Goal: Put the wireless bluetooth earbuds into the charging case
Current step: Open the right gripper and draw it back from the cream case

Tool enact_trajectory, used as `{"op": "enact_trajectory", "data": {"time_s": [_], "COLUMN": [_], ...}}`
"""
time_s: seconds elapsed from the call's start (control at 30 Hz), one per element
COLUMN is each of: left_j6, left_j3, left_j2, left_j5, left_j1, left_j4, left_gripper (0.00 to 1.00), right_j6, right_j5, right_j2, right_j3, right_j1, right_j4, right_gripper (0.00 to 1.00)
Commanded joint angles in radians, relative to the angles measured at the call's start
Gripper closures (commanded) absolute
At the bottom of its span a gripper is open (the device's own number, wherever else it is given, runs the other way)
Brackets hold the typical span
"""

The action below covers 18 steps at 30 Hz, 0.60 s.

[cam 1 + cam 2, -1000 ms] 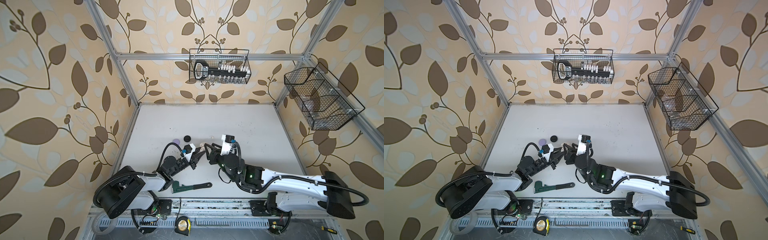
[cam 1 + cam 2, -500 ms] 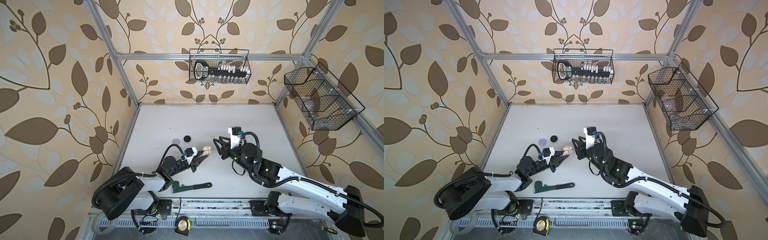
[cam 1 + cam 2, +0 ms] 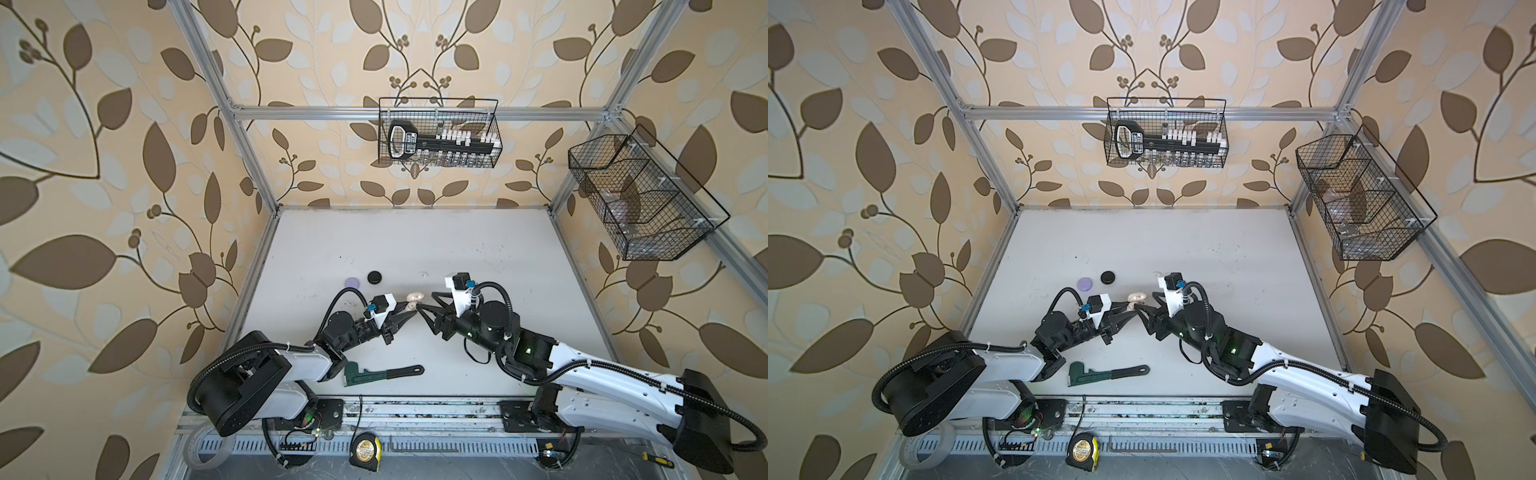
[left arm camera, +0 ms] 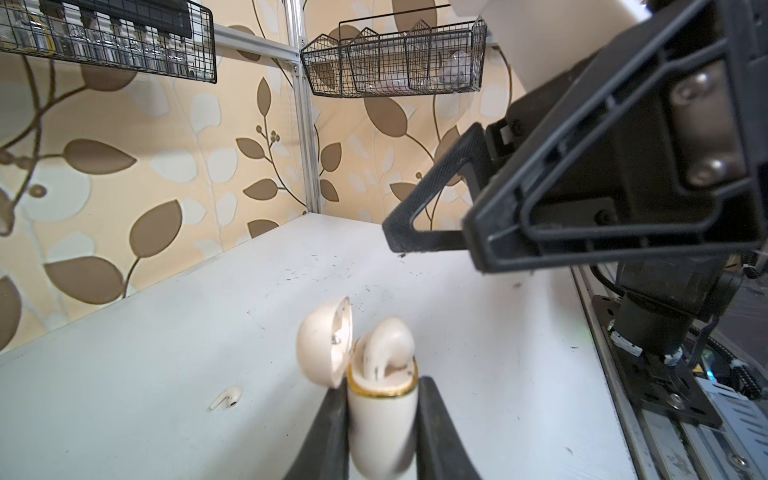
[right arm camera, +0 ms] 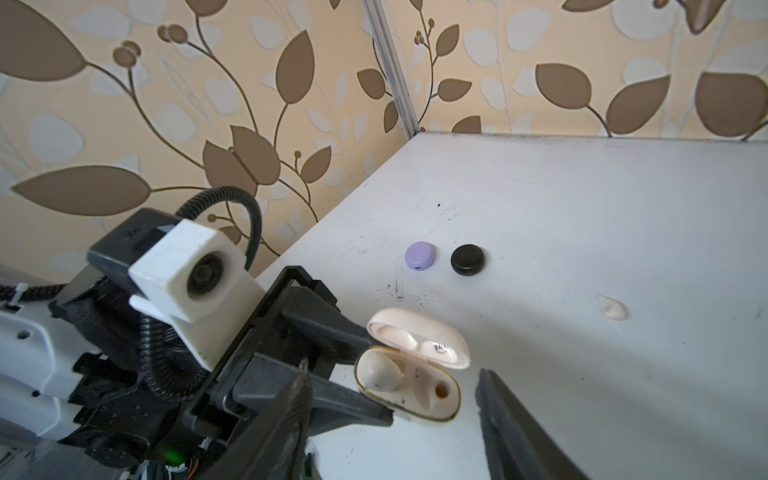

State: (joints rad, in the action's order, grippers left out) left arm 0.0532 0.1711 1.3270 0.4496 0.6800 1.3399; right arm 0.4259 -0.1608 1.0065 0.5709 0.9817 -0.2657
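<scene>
Furthest left among the things on the tabletop (image 3: 478,249), left of centre in both top views, a closed lilac case (image 3: 353,282) and a closed black case (image 3: 375,277) are set side by side, not touching. Right of them, near frame centre, the left end effector (image 4: 381,388) is clamped on the body of the cream charging case (image 4: 380,432), whose lid (image 4: 324,340) is hinged open. One cream earbud (image 4: 390,347) is seated in the case, beside a bare socket (image 5: 441,389). A second cream earbud (image 3: 423,274) is seen lying loose on the tabletop, above the case in a top view and apart from it. Right of the case, the right end effector (image 3: 425,301) is spread open, gripping nothing, its fingertips just beside the case mouth.
</scene>
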Motion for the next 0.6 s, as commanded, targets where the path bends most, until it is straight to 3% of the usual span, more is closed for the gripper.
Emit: {"op": "enact_trajectory", "data": {"time_s": [0.0, 0.57], "left_j6": [-0.004, 0.002], "left_j3": [0.036, 0.002], "left_j2": [-0.007, -0.104], "left_j5": [0.046, 0.028], "left_j1": [0.004, 0.004], "left_j4": [0.082, 0.077], "left_gripper": [1.00, 1.00], "right_j6": [0.006, 0.040], "right_j5": [-0.023, -0.080], "right_j2": [0.017, 0.066], "right_j3": [0.027, 0.027], "right_j1": [0.007, 0.008], "right_j4": [-0.001, 0.013], "right_gripper": [0.36, 0.43]}}
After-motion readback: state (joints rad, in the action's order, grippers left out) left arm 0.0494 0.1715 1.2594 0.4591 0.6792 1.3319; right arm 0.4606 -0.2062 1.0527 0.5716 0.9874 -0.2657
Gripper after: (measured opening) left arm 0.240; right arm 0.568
